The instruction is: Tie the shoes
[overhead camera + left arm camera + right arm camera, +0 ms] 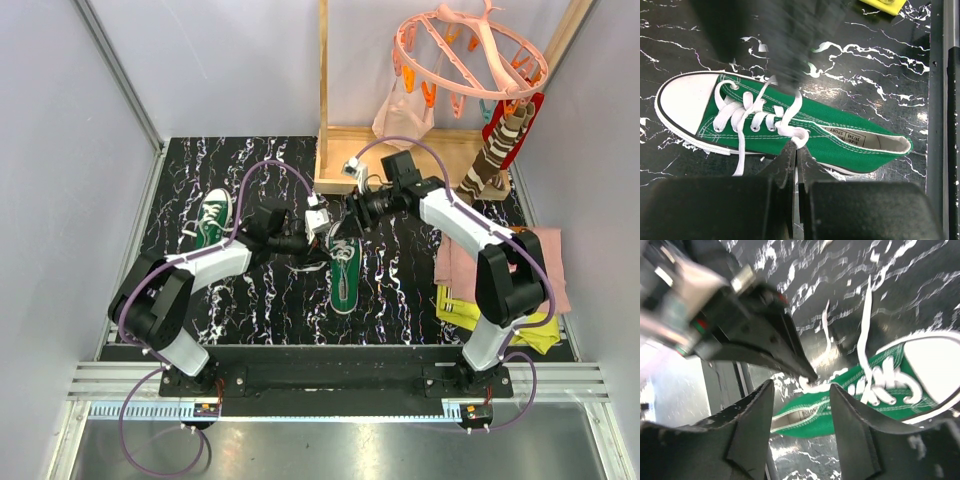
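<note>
Left hand (pixel 795 148) clenched, right hand (pixel 801 386) released, green shoe (pixel 815 125) on black marbled table (pixel 865 70), lilac walls (pixel 60 150)

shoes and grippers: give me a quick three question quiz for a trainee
1. True or false: the far shoe lies apart from the near shoe.
2. Fill in: the left gripper is shut on a white ____ of the near shoe.
3. Which gripper stands open? A, left gripper; B, right gripper.
Key: 1 true; 2 lace; 3 B.
</note>
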`<state>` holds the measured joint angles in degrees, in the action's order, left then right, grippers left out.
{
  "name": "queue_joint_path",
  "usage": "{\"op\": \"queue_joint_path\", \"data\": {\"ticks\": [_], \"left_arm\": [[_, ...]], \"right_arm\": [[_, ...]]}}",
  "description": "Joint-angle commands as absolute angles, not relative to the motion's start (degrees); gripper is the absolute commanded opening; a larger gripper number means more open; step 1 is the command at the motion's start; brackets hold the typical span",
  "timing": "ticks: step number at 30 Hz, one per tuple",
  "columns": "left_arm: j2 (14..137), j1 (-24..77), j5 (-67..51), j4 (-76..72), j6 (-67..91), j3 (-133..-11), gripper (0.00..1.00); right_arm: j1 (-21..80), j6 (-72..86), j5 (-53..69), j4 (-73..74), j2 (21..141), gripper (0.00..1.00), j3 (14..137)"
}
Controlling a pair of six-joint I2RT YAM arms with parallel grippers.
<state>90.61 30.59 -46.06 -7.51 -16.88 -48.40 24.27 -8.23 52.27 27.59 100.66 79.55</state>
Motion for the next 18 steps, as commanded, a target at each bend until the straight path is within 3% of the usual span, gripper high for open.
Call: {"op": "queue_joint_path", "data": {"ticks": [1, 15, 18], "left_arm": [[91.67, 30.15, -46.32, -10.72, -16.44, -50.97, 0.00], [92.99, 29.71, -47.64, -8.96, -17.40, -53.09, 0.00], [93.16, 29.71, -47.99, -8.79, -17.75, -53.17, 0.00]], "right_arm": [[24.87, -15.11, 53.35, 29.09, 100.37, 0.58, 76.20], [28.65, -18.89, 50.80, 29.09, 104.50, 0.58, 77.26], [28.65, -19.51, 50.19, 29.00, 105.29, 0.52, 77.52]]}}
